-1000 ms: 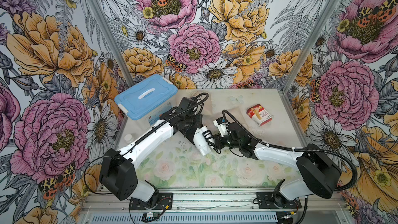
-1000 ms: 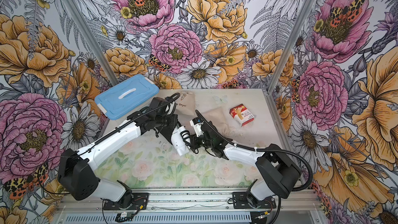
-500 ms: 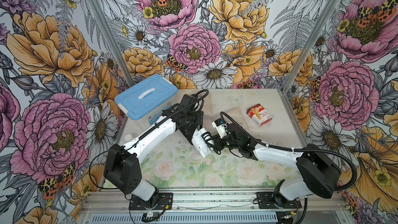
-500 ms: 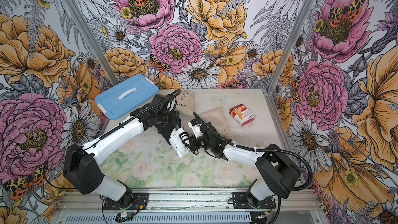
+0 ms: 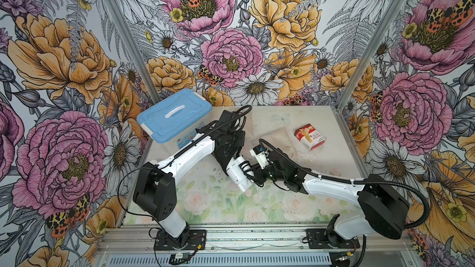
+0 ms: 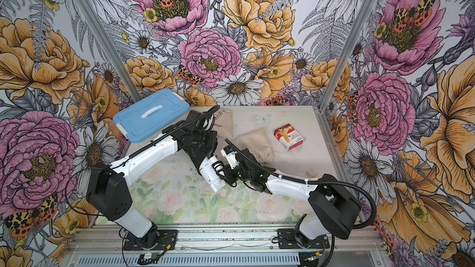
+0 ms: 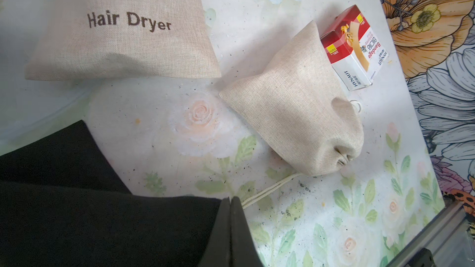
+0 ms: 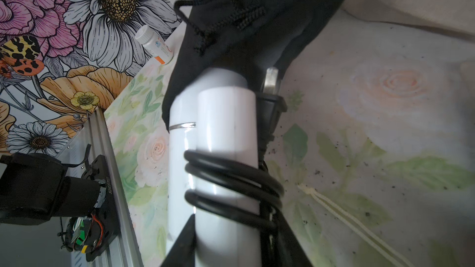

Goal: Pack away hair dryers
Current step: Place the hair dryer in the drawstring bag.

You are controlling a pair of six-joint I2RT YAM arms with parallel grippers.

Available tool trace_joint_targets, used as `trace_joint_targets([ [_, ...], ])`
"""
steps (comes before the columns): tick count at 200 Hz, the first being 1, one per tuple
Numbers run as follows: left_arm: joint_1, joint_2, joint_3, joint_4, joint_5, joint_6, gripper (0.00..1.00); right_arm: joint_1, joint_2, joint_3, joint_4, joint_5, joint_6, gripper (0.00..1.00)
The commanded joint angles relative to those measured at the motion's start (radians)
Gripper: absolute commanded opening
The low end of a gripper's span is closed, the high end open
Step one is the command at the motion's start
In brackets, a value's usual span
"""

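Where the flowered table (image 5: 218, 209) lies open in front of the blue-lidded box (image 5: 174, 118), the right gripper (image 5: 253, 174) pinches the white hair dryer (image 5: 237, 173) at its cord-wound handle, one end inside the black pouch (image 5: 227, 150). The left gripper (image 7: 231, 204) has its jaws pressed together on this pouch. Right of the box lie a beige pouch (image 7: 123, 26) printed "Hair Dryer" and a red carton (image 5: 309, 137) reading "Bandage", "HYNAUT". Floral walls stand on three sides.

Floral walls (image 5: 231, 55), pastel rose tabletop (image 5: 218, 201)
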Motion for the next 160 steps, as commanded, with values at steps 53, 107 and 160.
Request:
trace_joint_targets([
  [53, 0.049, -0.045, 0.038, 0.025, 0.03, 0.005, 0.0, 0.051, -0.106, 0.01, 0.009, 0.138, -0.107, 0.08],
  [107, 0.045, -0.062, 0.053, 0.027, 0.054, 0.0, 0.0, 0.082, -0.103, 0.024, -0.006, 0.181, -0.155, 0.08],
  [160, 0.016, -0.038, 0.073, 0.027, 0.075, 0.002, 0.0, 0.106, -0.112, 0.03, -0.014, 0.218, -0.193, 0.08],
])
